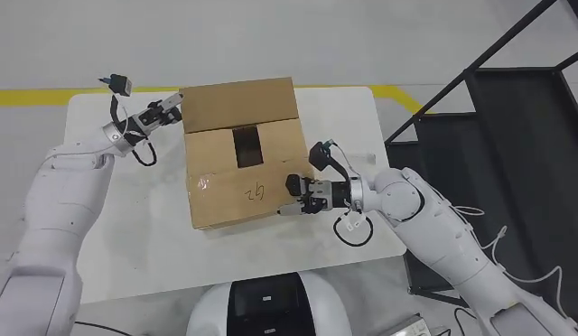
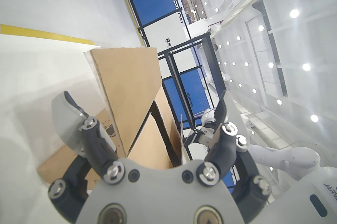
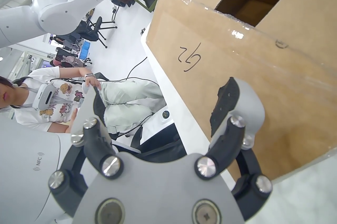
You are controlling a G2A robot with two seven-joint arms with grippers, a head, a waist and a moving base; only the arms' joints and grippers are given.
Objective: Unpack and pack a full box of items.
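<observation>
Overhead, left end effector (image 1: 174, 110) and right end effector (image 1: 291, 198) gape beside the box (image 1: 230, 191); left wrist view adds a raised flap (image 2: 126, 88).

The box (image 1: 242, 151) filled the middle of the table (image 1: 135, 237). Its top was nearly closed, and one narrow dark slot (image 1: 246, 145) was the only way in. The left gripper (image 1: 172, 110), fingers apart, crowded the box's far left corner. The right gripper (image 1: 293, 196), fingers spread, crowded its near right edge. The widest stretch of tabletop lay left of the box.
</observation>
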